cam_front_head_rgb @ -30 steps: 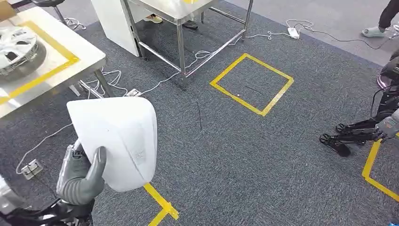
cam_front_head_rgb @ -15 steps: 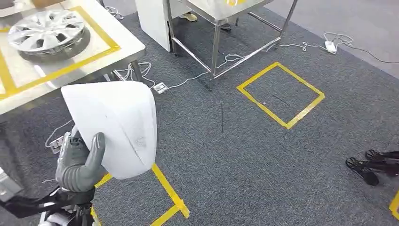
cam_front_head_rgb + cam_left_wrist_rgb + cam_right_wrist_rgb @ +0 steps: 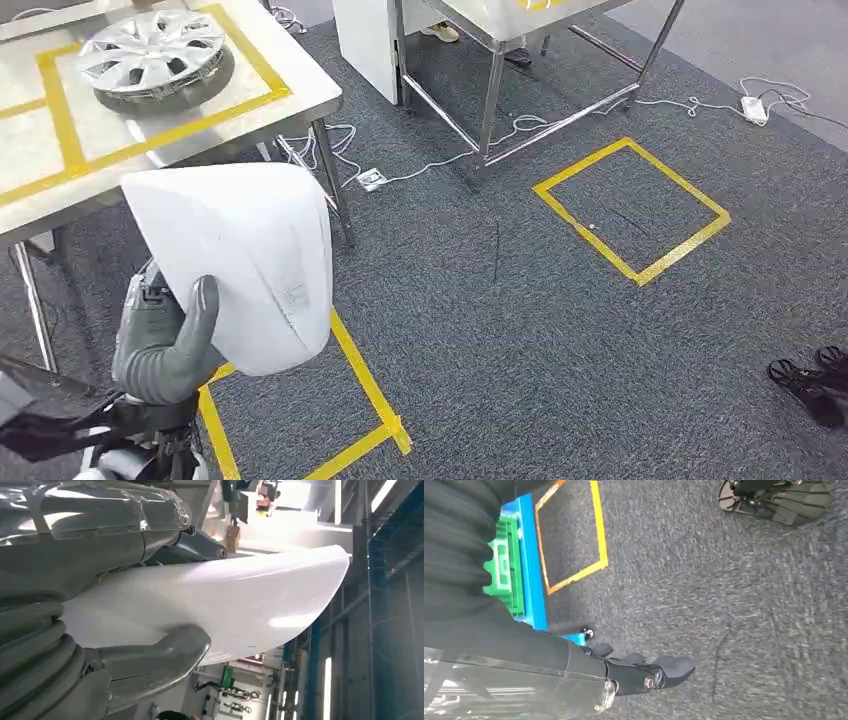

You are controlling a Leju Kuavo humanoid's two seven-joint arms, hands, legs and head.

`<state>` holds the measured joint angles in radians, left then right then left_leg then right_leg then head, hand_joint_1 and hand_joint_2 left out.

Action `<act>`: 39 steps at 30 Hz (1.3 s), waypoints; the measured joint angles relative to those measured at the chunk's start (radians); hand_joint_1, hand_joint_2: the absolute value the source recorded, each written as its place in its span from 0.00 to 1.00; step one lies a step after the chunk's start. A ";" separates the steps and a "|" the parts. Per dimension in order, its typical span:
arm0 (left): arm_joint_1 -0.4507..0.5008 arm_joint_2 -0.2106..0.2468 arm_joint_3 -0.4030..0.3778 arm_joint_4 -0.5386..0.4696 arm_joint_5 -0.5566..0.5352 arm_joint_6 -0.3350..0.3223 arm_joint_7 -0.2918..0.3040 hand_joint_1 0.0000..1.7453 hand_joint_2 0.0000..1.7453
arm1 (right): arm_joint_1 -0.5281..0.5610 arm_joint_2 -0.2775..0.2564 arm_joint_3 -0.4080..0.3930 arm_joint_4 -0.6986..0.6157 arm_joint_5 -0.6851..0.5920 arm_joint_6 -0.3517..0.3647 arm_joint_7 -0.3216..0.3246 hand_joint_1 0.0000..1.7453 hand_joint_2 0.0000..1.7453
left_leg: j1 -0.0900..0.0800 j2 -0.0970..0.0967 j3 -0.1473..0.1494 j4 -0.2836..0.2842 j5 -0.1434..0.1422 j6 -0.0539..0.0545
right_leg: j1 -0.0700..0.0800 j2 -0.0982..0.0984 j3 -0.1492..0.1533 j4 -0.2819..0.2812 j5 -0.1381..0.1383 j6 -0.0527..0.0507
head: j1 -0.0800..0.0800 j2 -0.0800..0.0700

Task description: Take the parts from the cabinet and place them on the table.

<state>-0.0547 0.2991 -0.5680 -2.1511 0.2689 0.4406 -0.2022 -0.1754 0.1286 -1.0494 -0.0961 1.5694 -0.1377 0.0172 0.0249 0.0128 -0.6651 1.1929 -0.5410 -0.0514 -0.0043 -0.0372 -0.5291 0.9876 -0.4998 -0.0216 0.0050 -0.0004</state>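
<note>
Our left hand (image 3: 165, 345) grips a large white curved plastic panel (image 3: 245, 260) from below, thumb pressed on its face, holding it above the grey carpet (image 3: 560, 350) just off the steel table's (image 3: 300, 100) near corner. A silver hubcap (image 3: 150, 50) sits on the table near its far edge. Our right hand (image 3: 644, 672) hangs over carpet holding nothing, fingers loosely extended.

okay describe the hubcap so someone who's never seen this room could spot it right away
Find the steel table at the head view's upper left, marked with yellow tape. The hubcap lies inside its far taped box. It is a round silver disc with spokes, unlike the smooth white part the left hand holds nearer the camera.
</note>
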 joint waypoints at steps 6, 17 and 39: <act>-0.003 -0.003 0.000 -0.002 0.000 -0.002 0.000 1.00 1.00 | -0.002 -0.001 0.000 0.000 0.002 -0.001 0.000 0.00 1.00 | -0.013 0.043 0.076 -0.153 0.033 0.039 | 0.004 -0.031 -0.001 0.024 -0.017 0.030 | 0.001 0.000; 0.001 -0.006 -0.002 -0.004 0.000 -0.005 -0.008 1.00 1.00 | 0.016 -0.002 0.000 0.000 0.002 -0.014 -0.007 0.00 1.00 | -0.025 -0.077 0.076 -0.156 0.048 0.068 | 0.017 0.068 -0.025 0.077 -0.006 -0.008 | 0.010 0.000; -0.016 -0.017 -0.003 0.003 0.002 -0.015 -0.006 1.00 1.00 | -0.001 -0.010 0.000 0.000 0.002 -0.002 -0.001 0.00 1.00 | 0.001 0.016 0.071 -0.145 0.038 0.049 | -0.011 0.011 -0.018 0.070 -0.059 0.051 | 0.002 0.000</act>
<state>-0.0703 0.2823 -0.5714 -2.1485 0.2705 0.4253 -0.2079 -0.1768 0.1186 -1.0494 -0.0965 1.5713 -0.1396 0.0164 0.0256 0.0284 -0.5944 1.0476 -0.5028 -0.0022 -0.0149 -0.0262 -0.5470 1.0574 -0.5587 0.0299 0.0073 -0.0004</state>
